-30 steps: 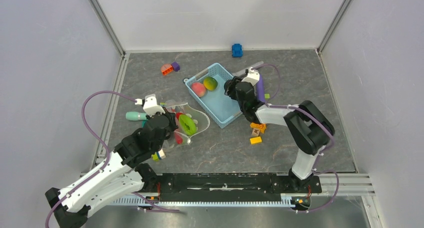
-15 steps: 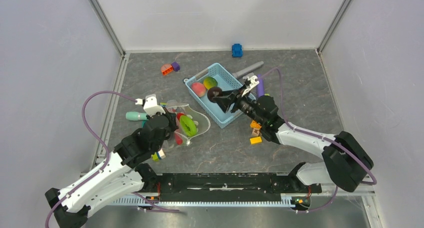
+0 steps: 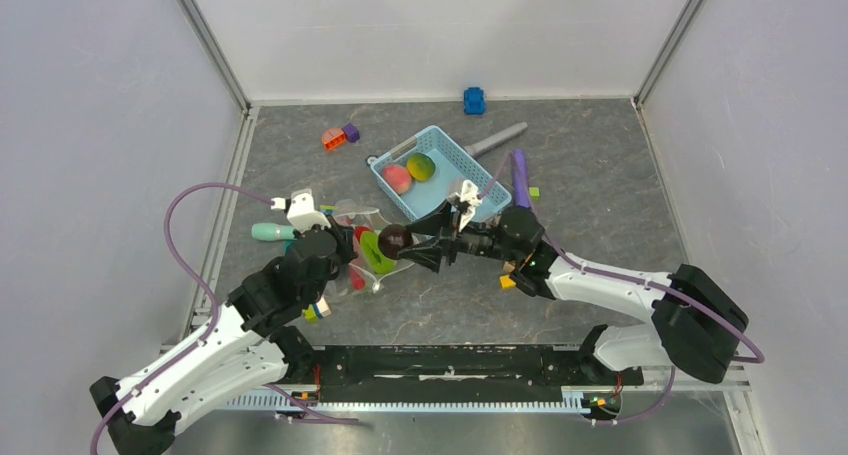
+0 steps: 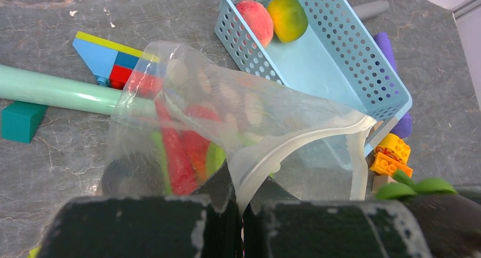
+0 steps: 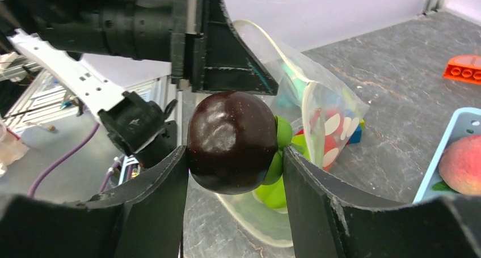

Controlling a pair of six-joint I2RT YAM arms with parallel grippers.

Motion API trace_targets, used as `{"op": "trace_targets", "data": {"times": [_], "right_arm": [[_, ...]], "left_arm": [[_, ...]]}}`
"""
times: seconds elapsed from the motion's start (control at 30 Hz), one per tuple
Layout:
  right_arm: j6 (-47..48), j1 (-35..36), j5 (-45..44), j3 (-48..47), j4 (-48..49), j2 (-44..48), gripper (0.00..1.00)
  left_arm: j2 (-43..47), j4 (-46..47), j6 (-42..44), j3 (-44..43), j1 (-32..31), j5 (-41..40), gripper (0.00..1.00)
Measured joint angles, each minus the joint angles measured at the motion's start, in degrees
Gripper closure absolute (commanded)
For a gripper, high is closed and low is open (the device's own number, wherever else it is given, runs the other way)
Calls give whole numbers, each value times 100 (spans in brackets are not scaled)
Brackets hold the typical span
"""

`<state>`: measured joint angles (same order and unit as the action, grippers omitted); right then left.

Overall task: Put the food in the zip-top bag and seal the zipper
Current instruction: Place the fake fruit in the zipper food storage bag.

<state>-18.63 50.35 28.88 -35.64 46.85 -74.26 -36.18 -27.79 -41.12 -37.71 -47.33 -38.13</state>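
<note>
Now the right gripper (image 5: pixel 232 170) clamps a glossy dark brown round toy fruit (image 5: pixel 230 136) with green leaves between its half-spread fingers. It holds the fruit right at the open mouth of the clear floppy zip-top bag printed with white dots (image 4: pixel 272 119), which lies on the grey stone-patterned table (image 3: pixel 600 155) just left of the light-blue mesh basket (image 4: pixel 244 42). The left gripper (image 4: pixel 241 198) is pinched tight on the bag's mouth edge, lifting the thin clear zipper strip (image 4: pixel 300 138); red and green toy pieces (image 4: pixel 181 156) show through the bag, while a pink toy peach (image 4: pixel 255 20) and a green-orange toy mango (image 4: pixel 287 17) sit in the basket.
</note>
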Motion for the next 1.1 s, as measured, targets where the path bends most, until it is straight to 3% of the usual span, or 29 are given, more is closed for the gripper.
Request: {"op": "trace_targets", "data": {"times": [0.17, 0.57, 0.73, 1.1], "right_arm": [[256, 341, -623, -533, -669, -398, 63], [730, 1292, -3316, -1871, -2516, -1102, 50], [824, 1351, -3685, -2081, -2903, -1311, 49], [1003, 1453, -3650, -2028, -3241, -1237, 41]], "left_arm": [[11, 87, 0, 42, 0, 138, 98], [118, 214, 26, 155, 7, 422, 98], [166, 216, 48, 157, 11, 435, 98], [238, 219, 46, 157, 11, 422, 98]]}}
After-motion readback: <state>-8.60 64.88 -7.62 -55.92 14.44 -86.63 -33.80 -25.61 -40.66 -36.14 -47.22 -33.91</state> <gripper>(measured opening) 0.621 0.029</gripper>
